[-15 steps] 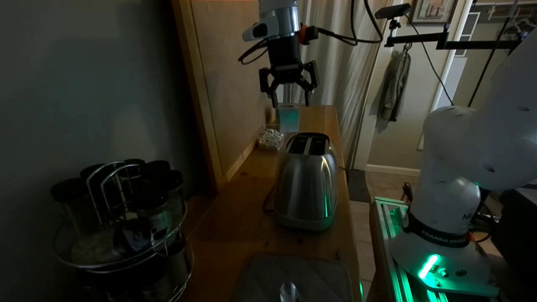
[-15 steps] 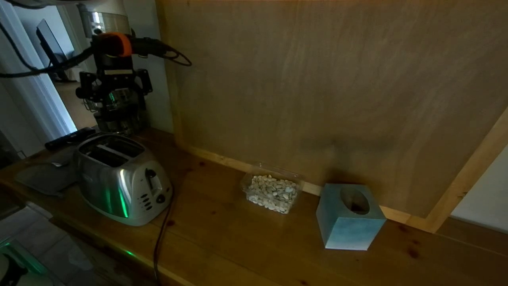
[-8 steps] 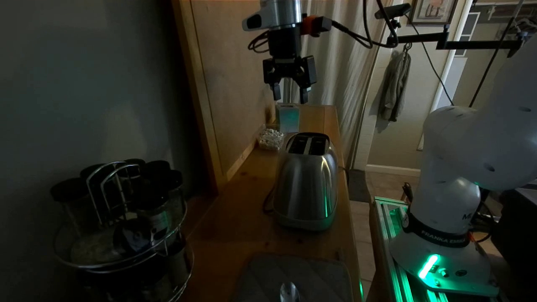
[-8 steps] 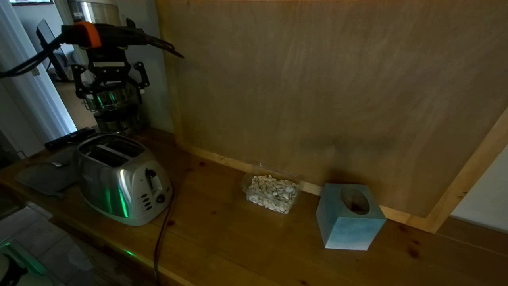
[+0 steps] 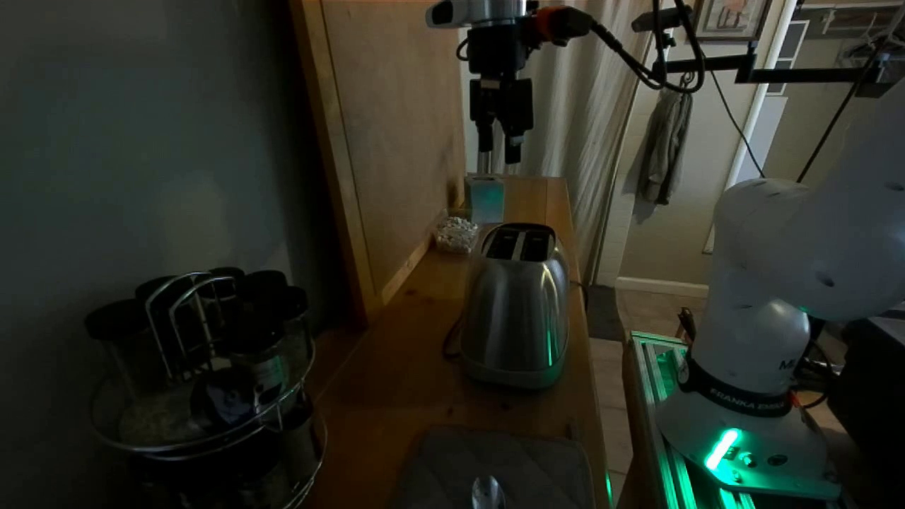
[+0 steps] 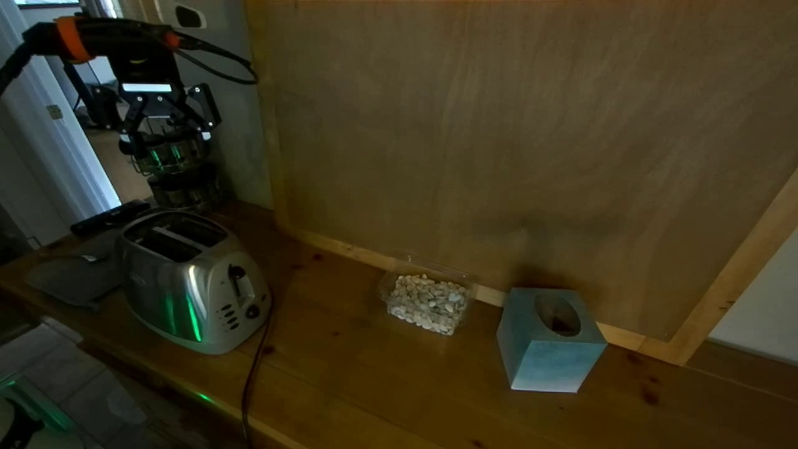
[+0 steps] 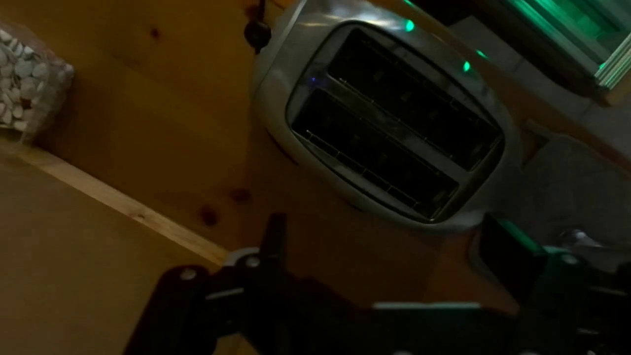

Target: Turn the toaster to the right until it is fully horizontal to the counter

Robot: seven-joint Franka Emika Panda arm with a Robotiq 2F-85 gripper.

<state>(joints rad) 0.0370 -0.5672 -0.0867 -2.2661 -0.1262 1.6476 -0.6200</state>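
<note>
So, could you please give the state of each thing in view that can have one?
Gripper: open, holding nothing
Toaster: upright on counter, slots look empty
Clear container: holding pebbles
Blue box: open on top
Jars: dark lids on
Spoon: lying on grey mat
Base light: glowing green

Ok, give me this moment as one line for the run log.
toaster: upright on counter; gripper: open, empty, raised clear of toaster; contact: none visible; turn: cannot tell if complete
</note>
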